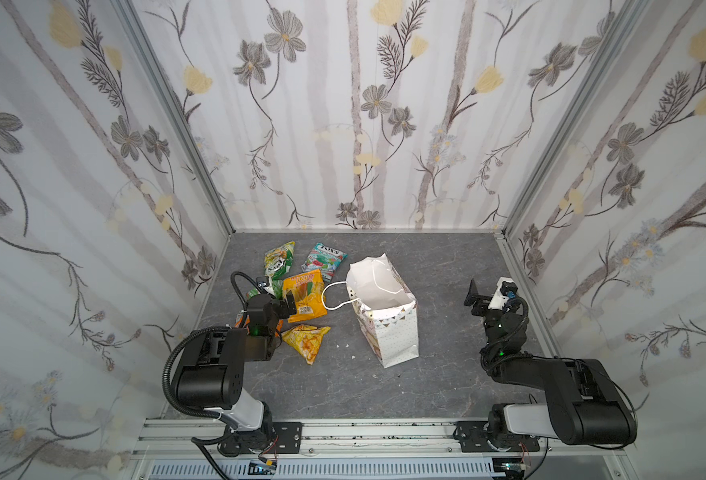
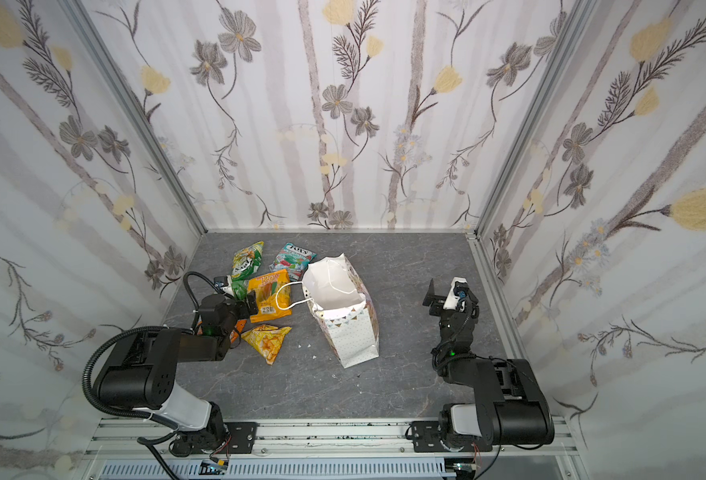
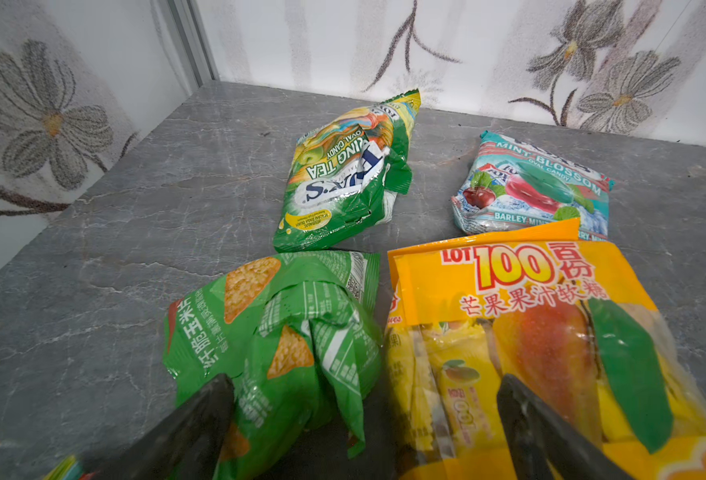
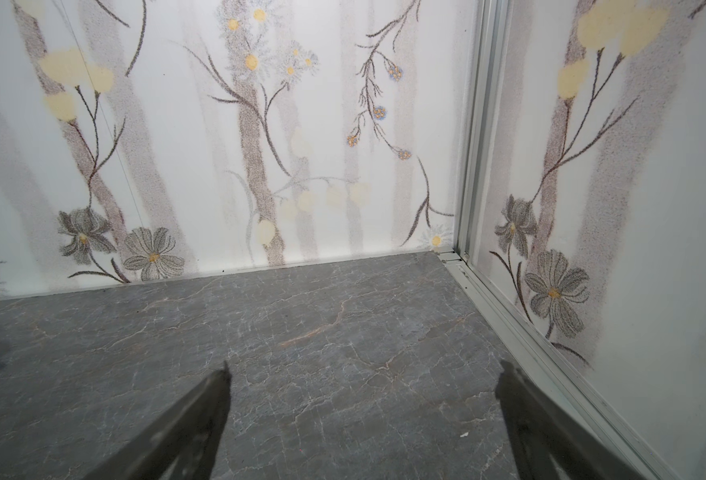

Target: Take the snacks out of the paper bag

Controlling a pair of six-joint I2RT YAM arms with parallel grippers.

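Observation:
The white paper bag (image 1: 388, 328) (image 2: 351, 332) stands upright mid-table, mouth open, only white paper showing inside. To its left lie the snacks: a yellow-green packet (image 1: 278, 259) (image 3: 343, 178), a teal FOX'S packet (image 1: 324, 259) (image 3: 534, 191), an orange-yellow packet (image 1: 303, 299) (image 3: 509, 332), a green packet (image 3: 293, 332), a yellow triangular pouch (image 1: 307, 338) (image 2: 269, 338) and a small orange one (image 1: 241, 322), half hidden by the arm. My left gripper (image 1: 278, 301) (image 3: 364, 382) hovers open over the green and orange-yellow packets. My right gripper (image 1: 474, 297) (image 4: 364, 374) is open and empty, far right of the bag.
Wallpapered walls close in the grey stone table (image 1: 447, 257) on three sides. The aluminium rail (image 1: 384, 432) with both arm bases runs along the front. One cord handle (image 1: 334, 297) of the bag droops onto the orange-yellow packet. Tiny white scraps (image 1: 343, 345) lie left of the bag.

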